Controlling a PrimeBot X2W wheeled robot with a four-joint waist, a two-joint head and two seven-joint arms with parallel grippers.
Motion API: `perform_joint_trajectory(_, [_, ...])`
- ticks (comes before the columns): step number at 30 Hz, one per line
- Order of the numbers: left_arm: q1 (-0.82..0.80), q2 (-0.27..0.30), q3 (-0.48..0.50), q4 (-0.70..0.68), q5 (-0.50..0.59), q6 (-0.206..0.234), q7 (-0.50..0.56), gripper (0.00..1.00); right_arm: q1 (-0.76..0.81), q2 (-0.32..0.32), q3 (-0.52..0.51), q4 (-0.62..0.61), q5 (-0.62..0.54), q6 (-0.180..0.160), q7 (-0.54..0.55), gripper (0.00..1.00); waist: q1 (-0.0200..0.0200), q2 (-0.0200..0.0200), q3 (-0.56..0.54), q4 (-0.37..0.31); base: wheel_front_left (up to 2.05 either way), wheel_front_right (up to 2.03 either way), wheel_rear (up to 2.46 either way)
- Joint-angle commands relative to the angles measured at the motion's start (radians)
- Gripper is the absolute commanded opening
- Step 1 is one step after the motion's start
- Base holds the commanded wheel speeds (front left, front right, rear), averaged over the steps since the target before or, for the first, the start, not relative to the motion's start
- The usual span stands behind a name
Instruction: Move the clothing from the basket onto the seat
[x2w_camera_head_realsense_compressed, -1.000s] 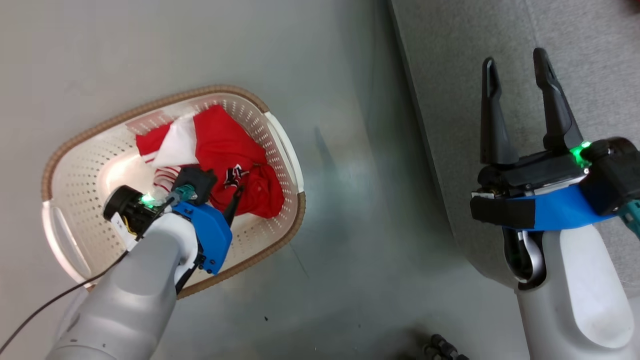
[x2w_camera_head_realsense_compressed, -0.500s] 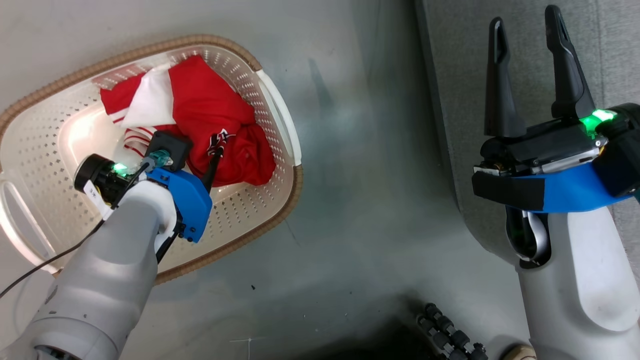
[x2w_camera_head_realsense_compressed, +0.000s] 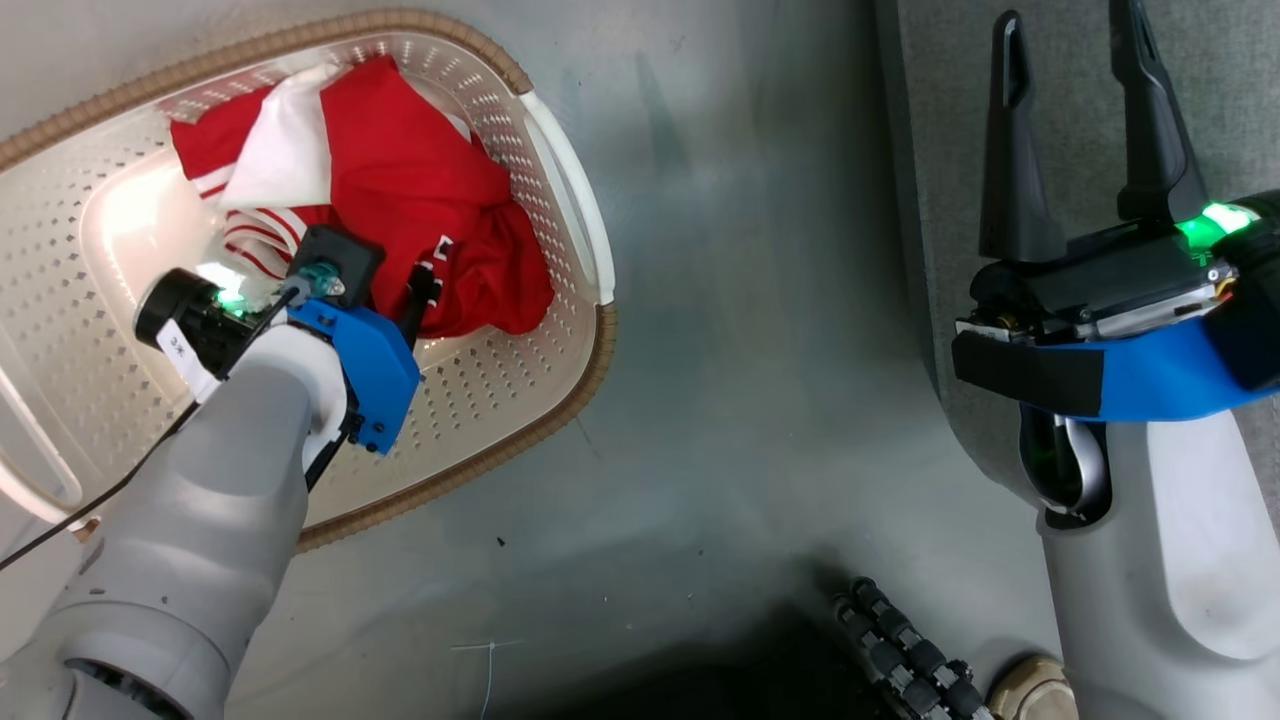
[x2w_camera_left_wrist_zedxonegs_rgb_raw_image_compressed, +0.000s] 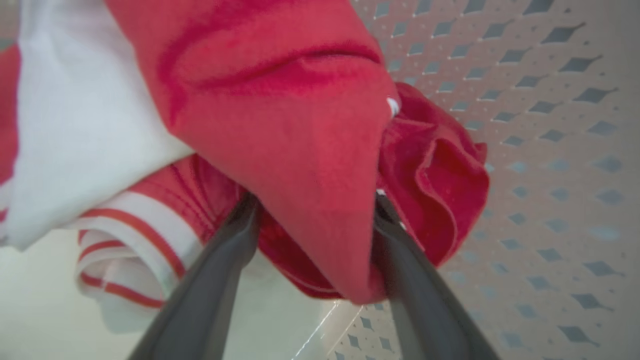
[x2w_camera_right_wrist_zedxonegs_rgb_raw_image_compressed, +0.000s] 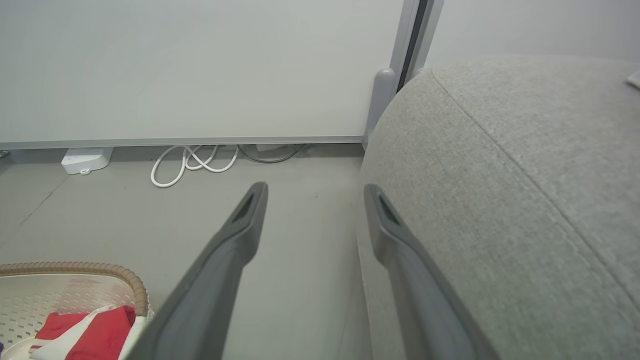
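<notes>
We've got the left claw (x2w_camera_left_wrist_zedxonegs_rgb_raw_image_compressed: 315, 200) spread, straddling a red fold of the clothing (x2w_camera_left_wrist_zedxonegs_rgb_raw_image_compressed: 280, 100) in the basket (x2w_camera_left_wrist_zedxonegs_rgb_raw_image_compressed: 525, 150). Pinch too shallow and it could slip. The right claw (x2w_camera_right_wrist_zedxonegs_rgb_raw_image_compressed: 315, 190) is spread and empty, with the seat (x2w_camera_right_wrist_zedxonegs_rgb_raw_image_compressed: 500, 175) beside it.

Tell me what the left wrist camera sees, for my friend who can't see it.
The left gripper, jaws open, has its two dark fingers on either side of a fold of a bright red sports shirt. A white panel and striped cuff lie at the view's left, and the cream perforated basket wall is at its right.
</notes>
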Motion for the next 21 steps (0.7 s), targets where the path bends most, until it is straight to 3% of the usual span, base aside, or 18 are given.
perform_joint_trajectory(1, [-0.016,0.002,-0.003,0.005,0.001,0.0,0.0,1.0,-0.021,0.003,-0.003,-0.005,-0.005,0.0,-0.001,1.0,0.0,0.0,0.012,0.001,0.0,0.0,0.0])
perform_joint_trajectory(2, [-0.018,0.001,-0.006,0.006,-0.001,0.0,-0.001,1.0,-0.021,0.003,-0.003,-0.006,-0.006,0.0,-0.001,1.0,0.0,0.0,0.014,0.002,0.0,0.0,0.0])
perform_joint_trajectory(3, [-0.021,0.0,-0.009,0.006,-0.002,0.0,-0.001,0.85,-0.02,0.002,-0.004,-0.006,-0.006,0.0,-0.001,1.0,0.0,0.0,0.016,0.003,0.0,0.0,0.0])
perform_joint_trajectory(4, [-0.024,-0.002,-0.012,0.007,-0.003,0.0,-0.001,0.41,-0.019,0.002,-0.004,-0.006,-0.007,0.0,-0.001,1.0,0.0,0.0,0.018,0.004,0.0,0.0,0.0])
perform_joint_trajectory(5, [-0.025,-0.003,-0.015,0.008,-0.004,0.0,-0.002,0.11,-0.019,0.002,-0.004,-0.005,-0.006,0.0,-0.001,1.0,0.0,0.0,0.019,0.005,0.0,0.0,0.0])
perform_joint_trajectory(6, [-0.026,-0.005,-0.019,0.008,-0.006,0.0,-0.003,0.0,-0.02,0.002,-0.004,-0.005,-0.006,0.0,-0.001,1.0,0.0,0.0,0.02,0.006,0.0,0.0,0.0])
perform_joint_trajectory(21, [-0.001,-0.037,-0.065,-0.015,-0.055,0.0,-0.037,0.0,-0.021,0.002,-0.009,0.02,-0.016,0.0,-0.001,1.0,0.0,0.0,-0.034,0.031,0.0,0.0,0.0])
